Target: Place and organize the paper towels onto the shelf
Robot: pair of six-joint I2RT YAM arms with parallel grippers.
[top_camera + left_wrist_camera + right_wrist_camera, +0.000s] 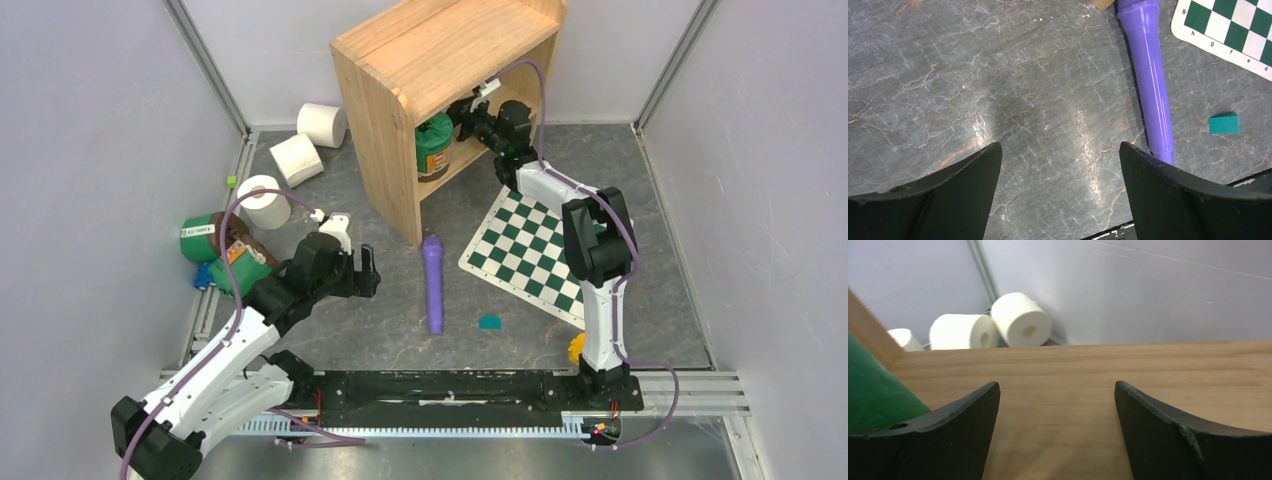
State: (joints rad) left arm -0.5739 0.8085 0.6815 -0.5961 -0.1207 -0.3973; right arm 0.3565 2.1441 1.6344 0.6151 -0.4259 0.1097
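Right wrist: paper towels (1020, 320) well beyond R gripper (1057, 385)

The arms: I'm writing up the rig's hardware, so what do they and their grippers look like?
The left arm and right arm have white links joined by bulky black joint housings; a purple cable loops along each. The left gripper and right gripper are matte black, each with two broad curved fingers tapering to blunt tips.

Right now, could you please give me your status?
Left gripper, right gripper open, empty. Three paper towels on table, left of shelf. Green canister on lower tier.
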